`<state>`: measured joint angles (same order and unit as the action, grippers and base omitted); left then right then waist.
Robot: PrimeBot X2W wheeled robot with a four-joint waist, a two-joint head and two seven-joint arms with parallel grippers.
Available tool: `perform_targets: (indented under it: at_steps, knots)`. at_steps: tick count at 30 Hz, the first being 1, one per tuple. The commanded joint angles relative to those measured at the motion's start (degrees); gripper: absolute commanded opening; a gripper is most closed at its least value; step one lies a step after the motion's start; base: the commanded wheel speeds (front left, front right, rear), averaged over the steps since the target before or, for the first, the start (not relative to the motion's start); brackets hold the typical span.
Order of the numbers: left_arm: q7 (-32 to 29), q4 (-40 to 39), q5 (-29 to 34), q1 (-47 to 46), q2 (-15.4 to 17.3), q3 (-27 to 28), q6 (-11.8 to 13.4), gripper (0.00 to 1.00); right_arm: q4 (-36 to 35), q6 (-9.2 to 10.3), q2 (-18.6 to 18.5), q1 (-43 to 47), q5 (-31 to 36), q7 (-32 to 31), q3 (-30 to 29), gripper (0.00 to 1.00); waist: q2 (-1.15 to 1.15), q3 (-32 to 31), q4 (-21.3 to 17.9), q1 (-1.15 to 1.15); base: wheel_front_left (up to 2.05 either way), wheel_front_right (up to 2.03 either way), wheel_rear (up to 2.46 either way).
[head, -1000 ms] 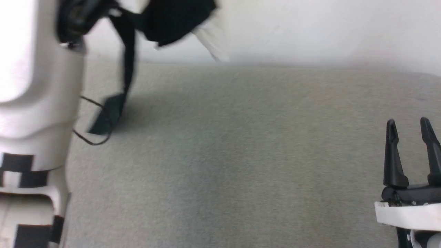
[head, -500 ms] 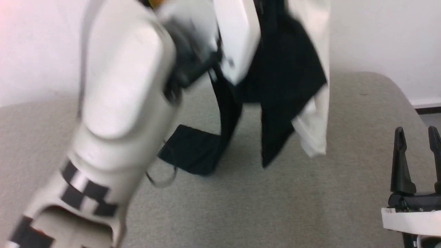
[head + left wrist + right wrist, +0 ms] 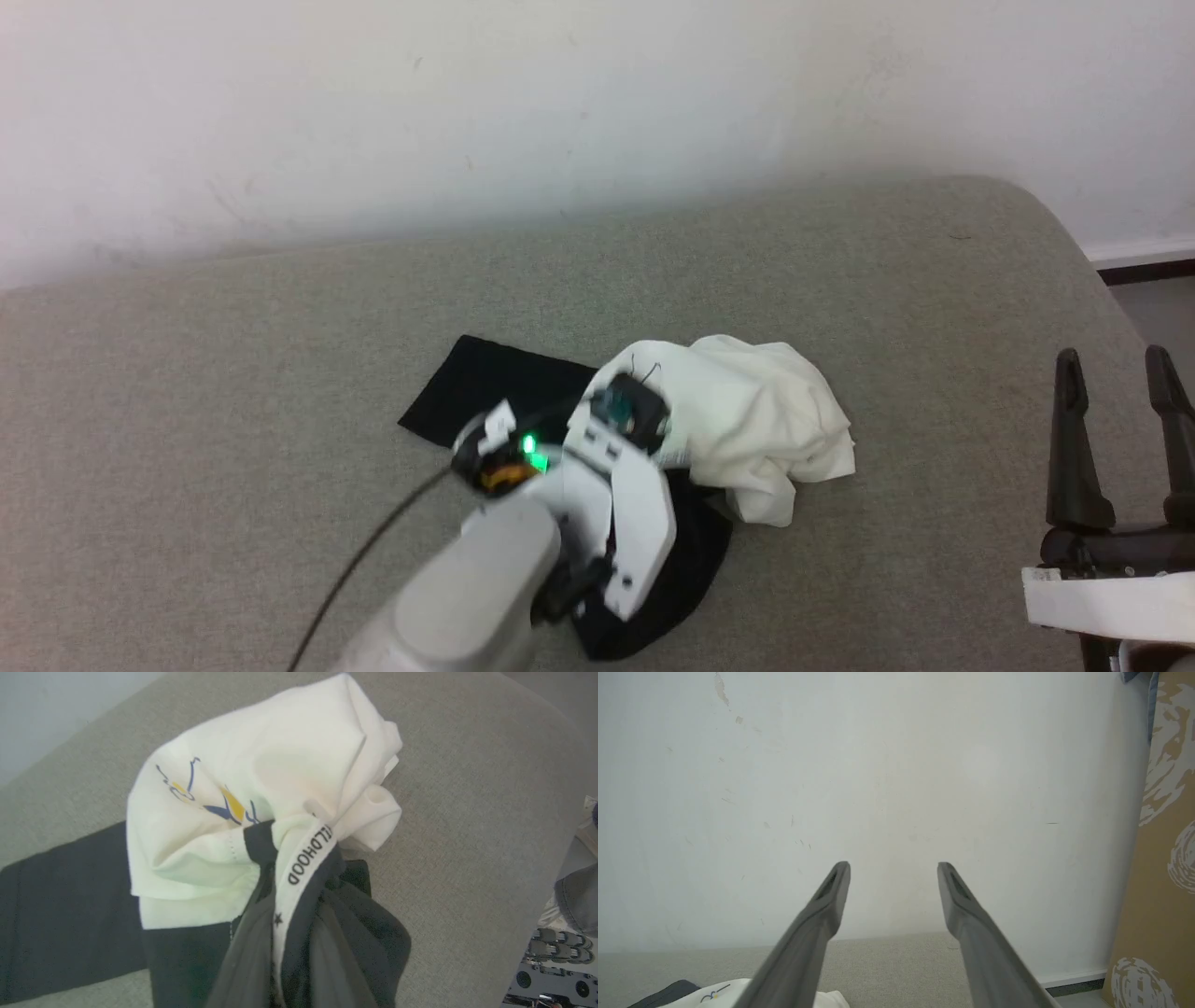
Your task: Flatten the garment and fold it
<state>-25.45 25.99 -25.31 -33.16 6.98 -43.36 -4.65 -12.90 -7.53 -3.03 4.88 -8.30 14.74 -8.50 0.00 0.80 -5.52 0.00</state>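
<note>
Under the left jaws, near the middle of a grey, finely woven tabletop (image 3: 233, 373), lies the garment (image 3: 756, 420), a soft crumpled heap. To the left of those jaws one black sleeve (image 3: 485, 383) lies flat, a slanted rectangle. The pale, smooth-shelled left arm (image 3: 485, 588) reaches down onto the heap, with a green light glowing at its wrist. The left jaws are clamped on the garment's black collar. In the left wrist view, dark cloth and a white neck tape (image 3: 306, 863) with black letters gather into a tight bunch right where the jaws stand, between the two grey fingers. Beyond the jaws the white body billows in rounded folds and carries a small yellow and blue line-drawn print (image 3: 224, 807). Well apart to the right, the right jaws stand spread and empty over the tabletop. Their two long, dark, tapering fingers (image 3: 817, 924) point toward a plain white, scuffed wall (image 3: 896, 765). Right of those jaws stands a brown cardboard panel (image 3: 1167, 868) with white swirls.
</note>
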Motion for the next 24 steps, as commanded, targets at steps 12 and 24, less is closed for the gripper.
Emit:
perform_targets:
  at_steps: [12, 24]
  knots:
    - [11.21, 9.45, -2.54, 3.16, -3.33, 0.68, 2.72, 1.0, 1.09, 0.04, 0.15, 0.59, 1.11, 0.26, 0.46, 1.0, 0.0, -1.73, 2.52, 0.0, 0.0, 0.0, 0.0]
    - [26.95, -9.55, -6.86, 6.59, 0.64, 12.7, 8.51, 1.0, 0.33, 0.04, 0.15, 2.03, 1.22, 0.26, 0.13, 1.0, 0.0, -3.47, 5.61, 0.0, 0.0, 0.0, 0.0]
